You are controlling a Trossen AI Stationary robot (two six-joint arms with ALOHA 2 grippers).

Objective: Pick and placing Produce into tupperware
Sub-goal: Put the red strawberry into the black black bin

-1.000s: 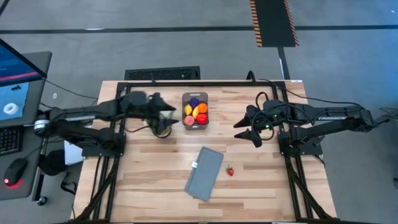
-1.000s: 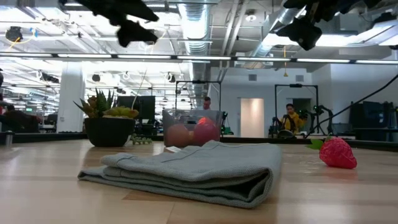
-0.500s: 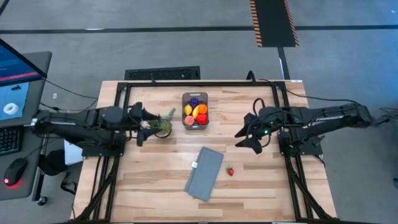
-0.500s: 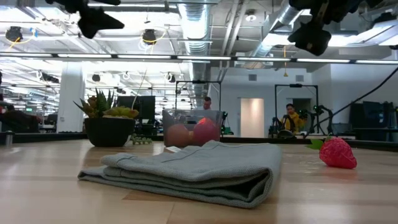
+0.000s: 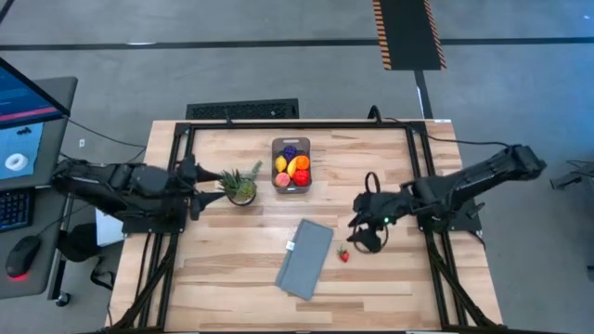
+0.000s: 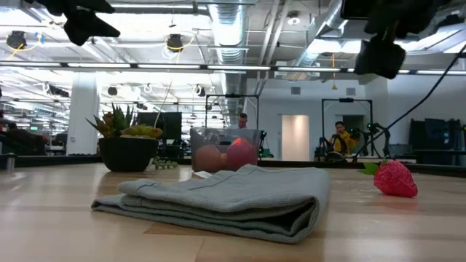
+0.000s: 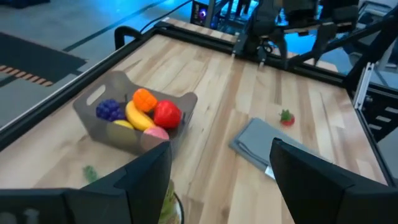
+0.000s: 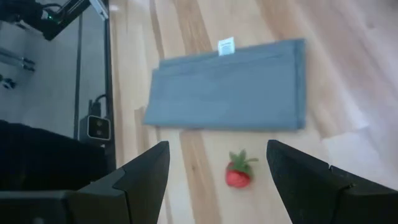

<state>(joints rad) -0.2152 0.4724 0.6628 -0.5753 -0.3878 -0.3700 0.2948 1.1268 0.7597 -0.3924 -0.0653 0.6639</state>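
Observation:
The tupperware (image 5: 290,188) stands at the table's far middle, holding several pieces of produce (image 5: 291,166): purple grapes, orange, banana, a red one and a peach. A small red strawberry (image 5: 343,254) lies on the bare wood near the table's middle, just right of a folded grey cloth (image 5: 306,258). My right gripper (image 5: 360,236) hovers open, above and slightly right of the strawberry (image 8: 238,173); nothing is between its fingers. My left gripper (image 5: 202,187) hangs open in the air at the table's left side, beside the potted succulent (image 5: 239,185), and is empty.
The potted succulent stands left of the tupperware. The cloth lies slantwise from the middle toward the near edge. A black frame runs along the table's edges. A desk with a monitor, keyboard and mouse stands off the left side. Bare wood surrounds the strawberry on its right and near sides.
My left gripper has drawn back from above the succulent toward the table's left edge. My right gripper has moved toward the near edge and down, tipping more steeply, and now stands up off the far right side of the strawberry. Nothing on the table has moved.

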